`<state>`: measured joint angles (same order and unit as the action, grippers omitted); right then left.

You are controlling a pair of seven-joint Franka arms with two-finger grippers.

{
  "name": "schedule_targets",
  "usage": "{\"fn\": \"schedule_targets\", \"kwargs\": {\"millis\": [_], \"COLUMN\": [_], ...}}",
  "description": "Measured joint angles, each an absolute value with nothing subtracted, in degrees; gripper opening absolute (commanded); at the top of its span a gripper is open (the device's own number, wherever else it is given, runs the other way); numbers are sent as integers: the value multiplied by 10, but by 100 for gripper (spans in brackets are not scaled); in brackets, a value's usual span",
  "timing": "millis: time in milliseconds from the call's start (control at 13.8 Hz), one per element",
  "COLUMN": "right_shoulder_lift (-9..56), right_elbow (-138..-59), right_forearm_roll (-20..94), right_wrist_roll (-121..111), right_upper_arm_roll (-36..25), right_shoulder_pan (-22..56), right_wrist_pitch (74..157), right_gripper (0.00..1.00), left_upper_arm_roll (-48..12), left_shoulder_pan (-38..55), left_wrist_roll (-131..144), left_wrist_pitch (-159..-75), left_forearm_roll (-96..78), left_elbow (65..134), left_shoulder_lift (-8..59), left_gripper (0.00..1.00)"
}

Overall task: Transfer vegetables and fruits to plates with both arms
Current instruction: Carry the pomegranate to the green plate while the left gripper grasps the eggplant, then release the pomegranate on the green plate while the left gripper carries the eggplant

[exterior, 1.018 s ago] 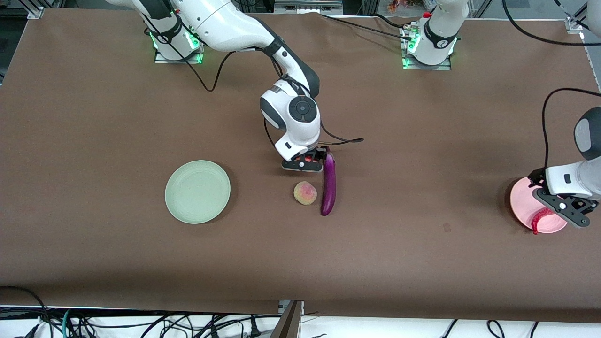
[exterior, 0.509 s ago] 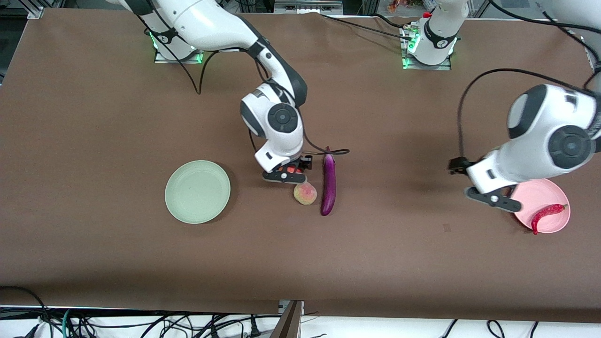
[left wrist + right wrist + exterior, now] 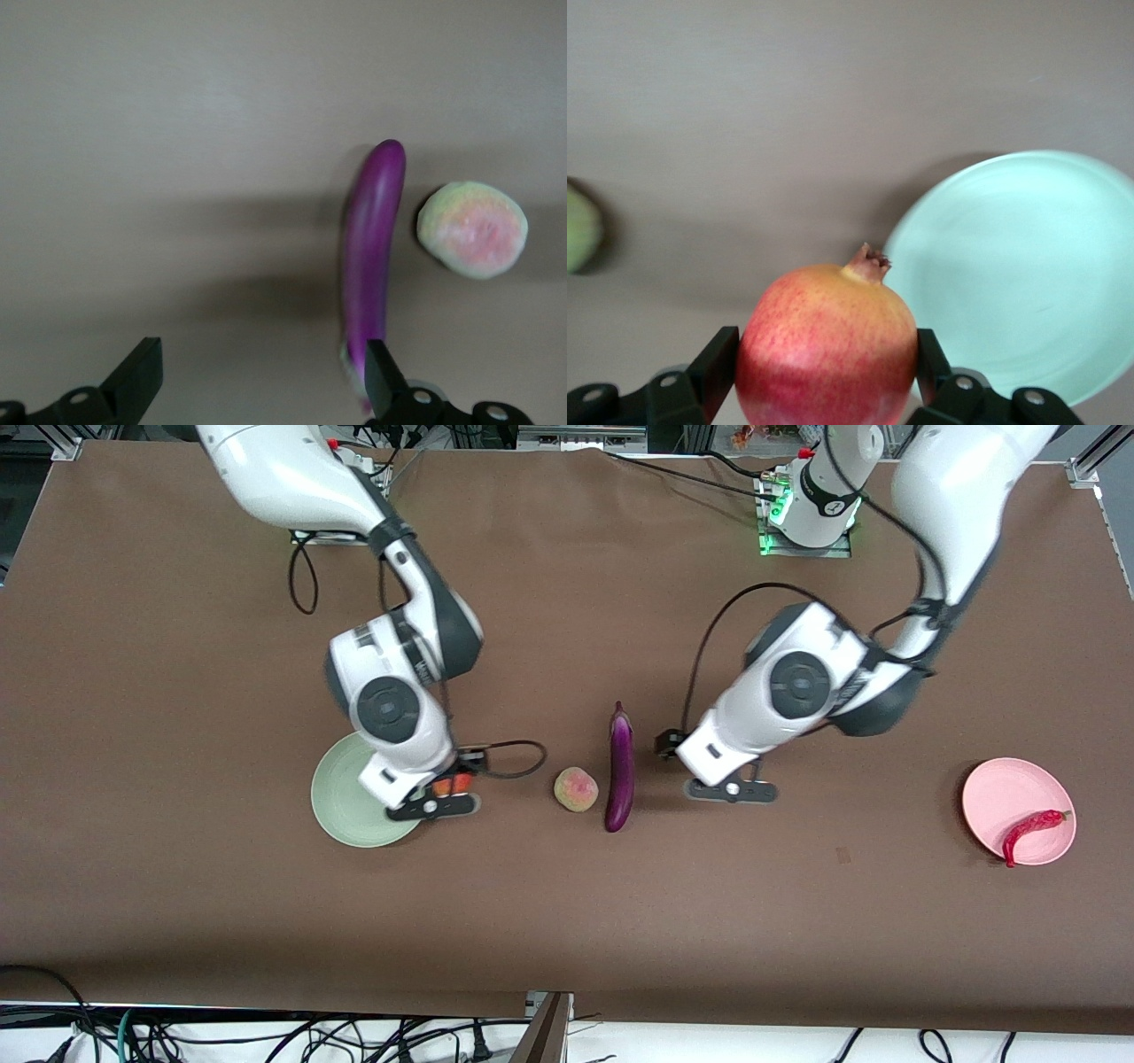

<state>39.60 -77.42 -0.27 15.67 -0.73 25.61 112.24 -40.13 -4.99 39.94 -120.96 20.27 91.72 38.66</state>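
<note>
Now red-yellow fruit [image 3: 827, 343] clamped in right pincer [image 3: 440, 795]; left pincer [image 3: 732, 790] wide, beside eggplant [image 3: 620, 767].

Right arm: you see it reach from its base, elbow bent, wrist pointing down.
Right pincer [image 3: 440, 797]: your fingers [image 3: 718, 363] are clamped on both sides of a round red-yellow fruit [image 3: 827, 345], held up.
Left arm: it folds down over mid tabletop.
Left pincer [image 3: 732, 790]: your fingers [image 3: 142, 376] stand wide apart, holding nothing.

A brown table [image 3: 177, 691] carries the scene, with tangled black cables [image 3: 266, 1036] below its near edge.
</note>
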Motion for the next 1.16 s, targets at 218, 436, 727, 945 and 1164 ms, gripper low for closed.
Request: {"fn": "schedule_targets", "kwargs": {"millis": [218,436,727,945,1164], "right_shoulder_lift": [392,394,400,400,400], "right_elbow": [-799,-854,-906,-906,-906], "right_forearm_roll": [-3,-3,-2,0,1], "right_wrist_roll": [54,-29,-53,-48,-30], "right_upper_arm_roll": [-22,-42,-42,-38,-35], "right_shoulder_pan": [198,158,129,134,137], "right_wrist_pitch": [1126,1205,1271,1271,1271], "right_gripper": [47,48,48,53,83], "left_upper_arm_roll": [-361,-347,-324,-320,-314], "left_shoulder_pan": [27,61,87,96,101], "left_wrist_roll": [506,646,698,709,710], "left_wrist_pitch": [-1245,-1311,-1329,-1329,-1330], "left_forearm_roll": [263,272,309,334,337], "left_elbow": [917,917,917,917,917], "left_shoulder_lift": [417,445,463,480,485], "left_gripper": [100,100,100,56,15]}}
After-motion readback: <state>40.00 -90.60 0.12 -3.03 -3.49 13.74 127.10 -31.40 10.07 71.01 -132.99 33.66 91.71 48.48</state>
